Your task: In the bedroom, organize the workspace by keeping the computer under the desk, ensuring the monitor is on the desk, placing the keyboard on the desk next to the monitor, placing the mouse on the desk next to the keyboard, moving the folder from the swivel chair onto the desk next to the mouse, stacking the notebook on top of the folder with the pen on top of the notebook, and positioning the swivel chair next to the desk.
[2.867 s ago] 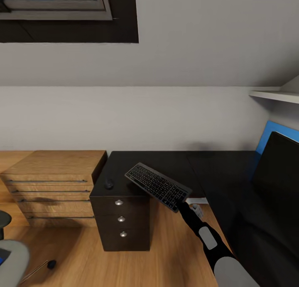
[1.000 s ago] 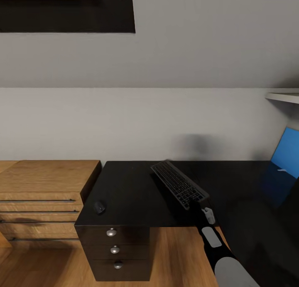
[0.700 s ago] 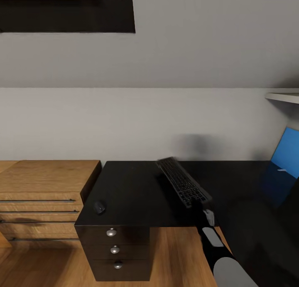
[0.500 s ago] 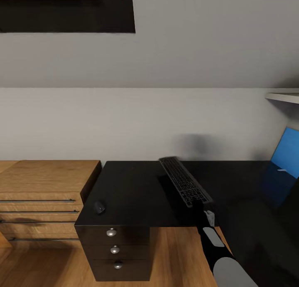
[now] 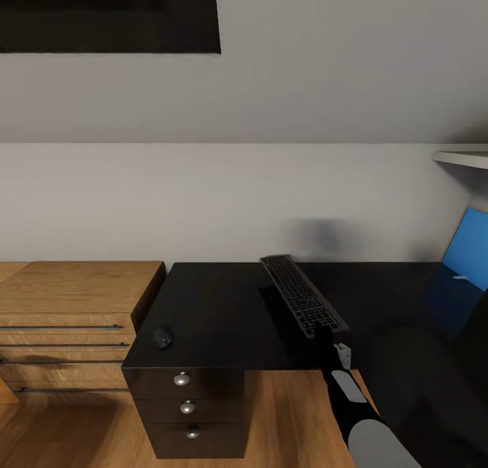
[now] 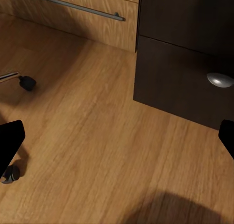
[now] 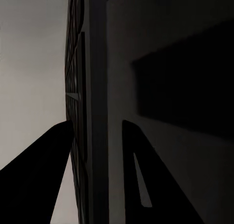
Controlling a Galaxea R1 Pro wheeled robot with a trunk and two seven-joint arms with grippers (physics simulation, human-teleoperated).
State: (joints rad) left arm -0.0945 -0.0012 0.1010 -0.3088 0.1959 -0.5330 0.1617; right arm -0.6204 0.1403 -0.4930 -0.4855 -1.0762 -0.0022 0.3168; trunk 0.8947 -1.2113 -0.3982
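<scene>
The keyboard [image 5: 303, 295] has swung further over the desk [image 5: 210, 312], clamped in the right end effector [image 5: 324, 331].

Black desk [image 5: 217, 305], dark-keyed grey keyboard [image 5: 303, 296], blue panel [image 5: 466, 247]

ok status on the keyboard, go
Right pincer shut on keyboard, held over the desk. Left pincer open above floor. Mouse sits apart at desk's corner.

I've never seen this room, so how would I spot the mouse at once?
Find the black desk beside the wooden drawer unit. The mouse sits near its front left corner, above the silver-knobbed drawers. It is small, dark and rounded, unlike the long keyboard.
</scene>
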